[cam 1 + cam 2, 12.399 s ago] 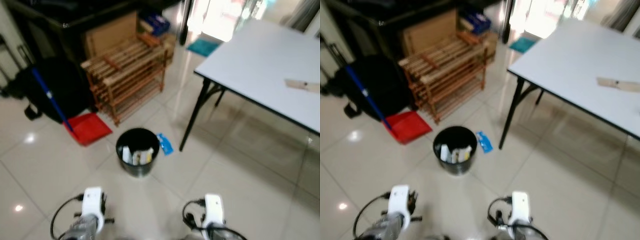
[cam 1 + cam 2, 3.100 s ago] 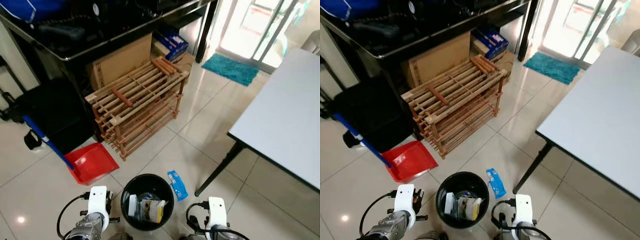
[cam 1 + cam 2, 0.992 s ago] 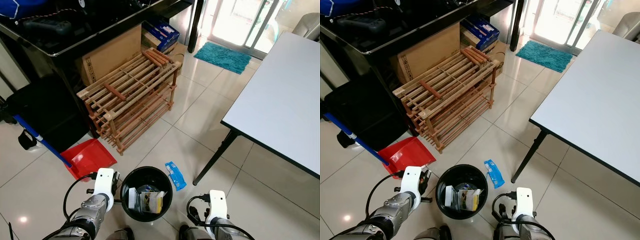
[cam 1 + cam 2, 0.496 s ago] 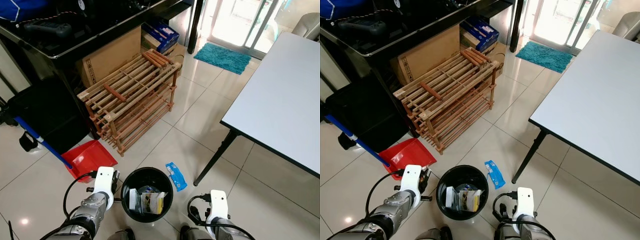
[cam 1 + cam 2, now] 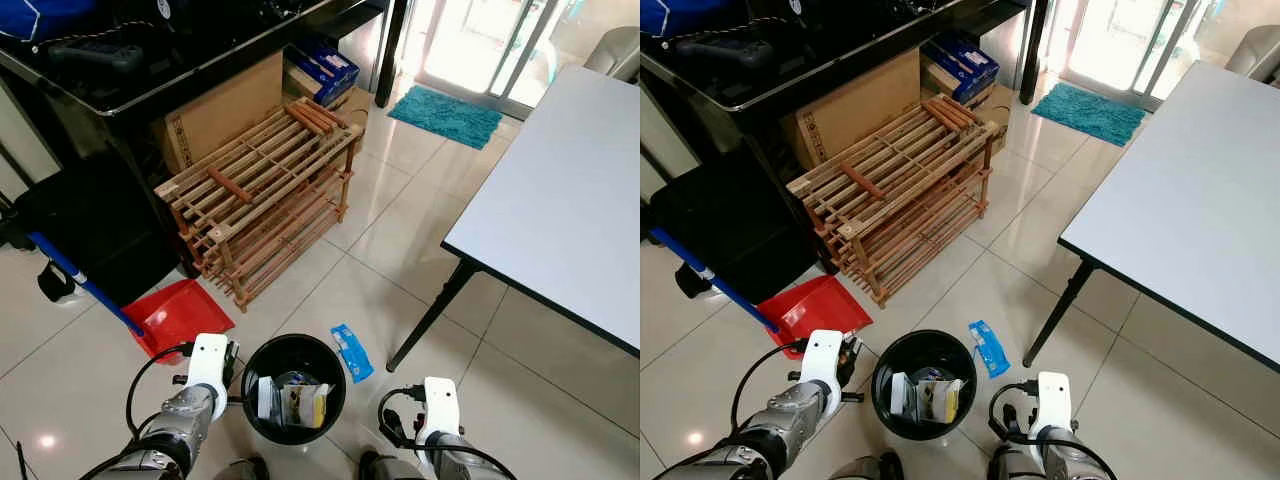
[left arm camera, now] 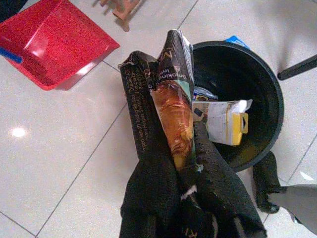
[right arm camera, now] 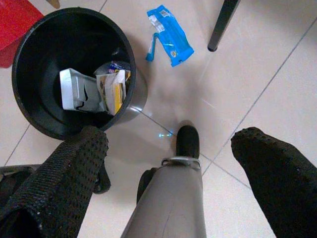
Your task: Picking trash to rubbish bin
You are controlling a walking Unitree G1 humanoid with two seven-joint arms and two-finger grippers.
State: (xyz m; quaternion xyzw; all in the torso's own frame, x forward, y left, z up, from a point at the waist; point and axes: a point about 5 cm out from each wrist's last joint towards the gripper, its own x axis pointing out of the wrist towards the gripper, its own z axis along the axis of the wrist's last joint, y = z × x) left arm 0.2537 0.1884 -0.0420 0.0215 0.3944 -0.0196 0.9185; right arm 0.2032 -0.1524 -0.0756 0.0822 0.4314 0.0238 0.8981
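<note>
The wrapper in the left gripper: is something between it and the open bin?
Nothing visible blocks it. The left gripper holds the wrapper beside the rim of the bin, whose mouth is open, with some trash already lying low inside.

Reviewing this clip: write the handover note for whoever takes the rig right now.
Left gripper: jaws shut on a dark snack wrapper, held beside the black bin, not yet over its opening.
Right gripper: jaws open, holding nothing, low beside the bin.
Done: the bin already holds several cartons and wrappers.
Left: drop the held wrapper in, then probably pick the blue packet off the floor between the bin and the table leg.
</note>
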